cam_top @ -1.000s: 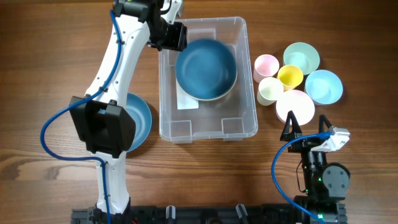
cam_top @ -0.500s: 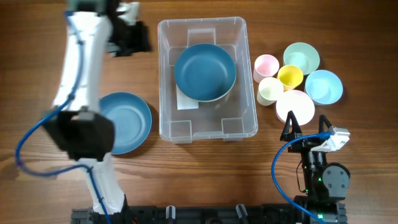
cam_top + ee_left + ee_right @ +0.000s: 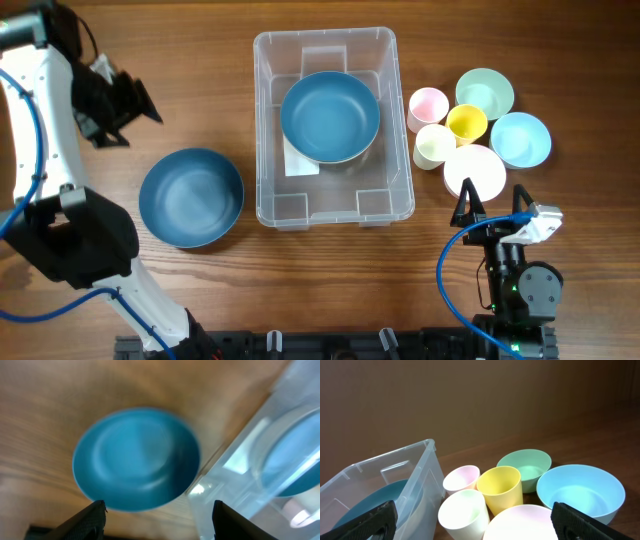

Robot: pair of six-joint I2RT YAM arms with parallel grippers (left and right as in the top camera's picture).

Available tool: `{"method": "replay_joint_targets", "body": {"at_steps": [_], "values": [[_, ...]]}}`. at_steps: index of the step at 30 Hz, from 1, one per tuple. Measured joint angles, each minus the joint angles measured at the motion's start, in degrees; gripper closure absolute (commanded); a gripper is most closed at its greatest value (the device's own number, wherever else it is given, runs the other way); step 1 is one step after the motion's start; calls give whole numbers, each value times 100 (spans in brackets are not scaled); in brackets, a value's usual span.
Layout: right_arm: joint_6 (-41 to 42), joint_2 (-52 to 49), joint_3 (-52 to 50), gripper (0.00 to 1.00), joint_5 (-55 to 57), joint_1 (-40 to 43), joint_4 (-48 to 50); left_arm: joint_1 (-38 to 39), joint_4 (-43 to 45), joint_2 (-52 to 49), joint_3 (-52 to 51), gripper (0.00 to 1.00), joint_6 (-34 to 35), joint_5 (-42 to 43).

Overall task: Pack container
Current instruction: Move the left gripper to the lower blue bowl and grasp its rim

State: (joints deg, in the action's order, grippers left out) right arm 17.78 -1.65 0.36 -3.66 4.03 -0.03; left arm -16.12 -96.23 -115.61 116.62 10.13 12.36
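The clear container (image 3: 335,203) stands mid-table with one dark blue bowl (image 3: 330,115) lying inside it. A second dark blue bowl (image 3: 191,197) rests on the wood to its left. My left gripper (image 3: 145,98) hovers open and empty at the far left, above and beyond that bowl. From the left wrist, the bowl (image 3: 136,457) lies ahead of the fingers (image 3: 95,516) and the container's wall (image 3: 250,480) stands to the right. My right gripper (image 3: 492,208) sits open and empty near the front right, facing the cups.
Right of the container stand a pink cup (image 3: 461,480), a yellow cup (image 3: 500,487) and a pale cup (image 3: 464,515). Around them sit a green bowl (image 3: 525,465), a light blue bowl (image 3: 580,490) and a whitish pink bowl (image 3: 522,522).
My left arm has swung from the container's far-left corner out to the left, uncovering the bowl on the table. The right arm has not moved.
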Motion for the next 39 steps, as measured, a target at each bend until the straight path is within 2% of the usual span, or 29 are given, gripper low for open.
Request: {"method": "replay_joint_targets", "body": {"at_steps": [4, 10, 14, 23, 36, 38, 39], "values": [[0, 0, 0, 0, 0, 0, 0, -2, 2, -2, -743, 22, 11, -15], [0, 0, 0, 0, 0, 0, 0, -4, 304, -4, -1705, 20, 251, -264], [0, 0, 0, 0, 0, 0, 0, -4, 627, -4, -1996, 10, 400, -457], [0, 0, 0, 0, 0, 0, 0, -15, 1443, -4, -2369, 9, 590, -822], [0, 0, 0, 0, 0, 0, 0, -46, 2839, -4, -3239, 17, 472, -1257], [0, 0, 0, 0, 0, 0, 0, -46, 3062, -4, -3355, 25, 337, -1257], [0, 0, 0, 0, 0, 0, 0, -46, 3156, -4, -3405, 34, 267, -1259]]}}
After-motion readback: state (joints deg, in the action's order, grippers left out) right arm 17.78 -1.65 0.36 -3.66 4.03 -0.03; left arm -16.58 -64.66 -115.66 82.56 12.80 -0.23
